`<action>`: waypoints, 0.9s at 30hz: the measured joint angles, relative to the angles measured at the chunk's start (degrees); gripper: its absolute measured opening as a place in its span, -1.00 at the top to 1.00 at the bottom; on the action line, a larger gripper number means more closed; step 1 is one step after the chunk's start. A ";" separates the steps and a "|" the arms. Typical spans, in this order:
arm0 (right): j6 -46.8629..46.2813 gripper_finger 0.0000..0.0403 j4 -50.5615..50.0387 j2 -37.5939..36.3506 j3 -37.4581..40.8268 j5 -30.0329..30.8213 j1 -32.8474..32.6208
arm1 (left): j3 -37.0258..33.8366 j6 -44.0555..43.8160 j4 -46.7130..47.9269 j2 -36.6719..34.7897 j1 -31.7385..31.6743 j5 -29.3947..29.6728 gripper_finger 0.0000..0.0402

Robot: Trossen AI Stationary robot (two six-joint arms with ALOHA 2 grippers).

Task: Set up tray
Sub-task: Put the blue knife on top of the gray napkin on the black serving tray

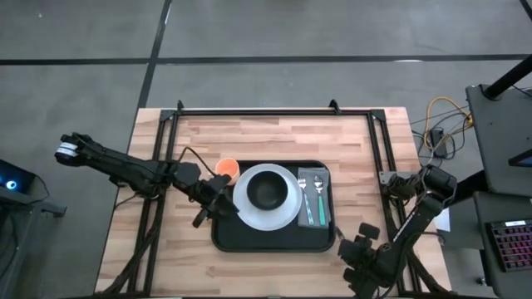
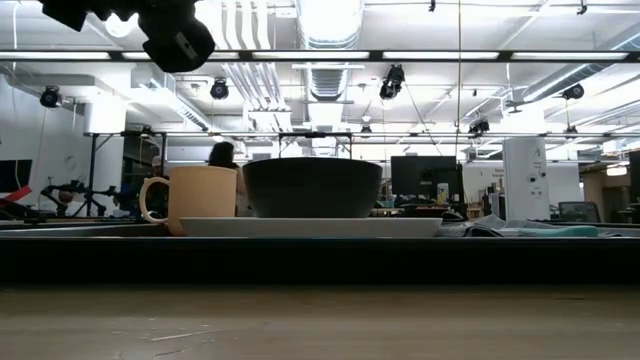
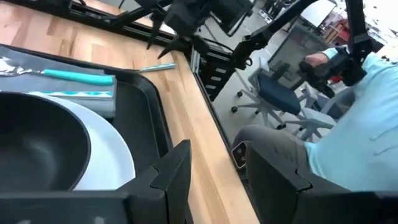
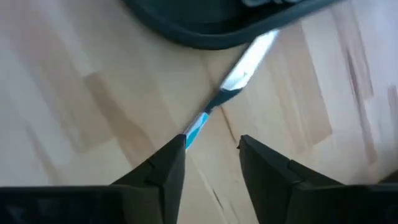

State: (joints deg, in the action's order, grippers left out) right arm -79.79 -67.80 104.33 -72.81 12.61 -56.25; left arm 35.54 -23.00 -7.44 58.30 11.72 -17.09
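High view: tray (image 1: pixel 274 239) mid-surface, long axis running left-right. Left pincer (image 1: pixel 208 206) over tray's left rim, partly parted, empty. Right pincer (image 4: pixel 211 149) off tray's right near corner, parted above a knife (image 4: pixel 239 73).

Bright overhead ceiling lights (image 2: pixel 325 20), soft shadows, right wrist view blurred

Left gripper (image 1: pixel 218 202) is hovering with fingers parted; right gripper (image 4: pixel 211 152) is pointing downward, fingers spread.
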 joint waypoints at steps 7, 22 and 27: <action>-14.77 0.27 2.12 0.00 3.21 0.67 -0.56 | -0.05 0.00 -0.05 -1.83 0.27 -0.14 0.33; -37.59 0.32 8.67 0.74 6.94 0.05 -1.98 | -0.34 -0.20 0.43 -2.49 0.27 -1.96 0.33; -38.61 0.31 12.55 0.76 9.08 -0.20 -2.25 | -0.38 -0.22 0.47 -2.49 0.27 -2.51 0.33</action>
State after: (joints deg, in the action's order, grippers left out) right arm -118.40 -55.25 105.10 -63.74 12.41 -58.50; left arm 35.16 -23.22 -6.96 55.81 11.99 -19.59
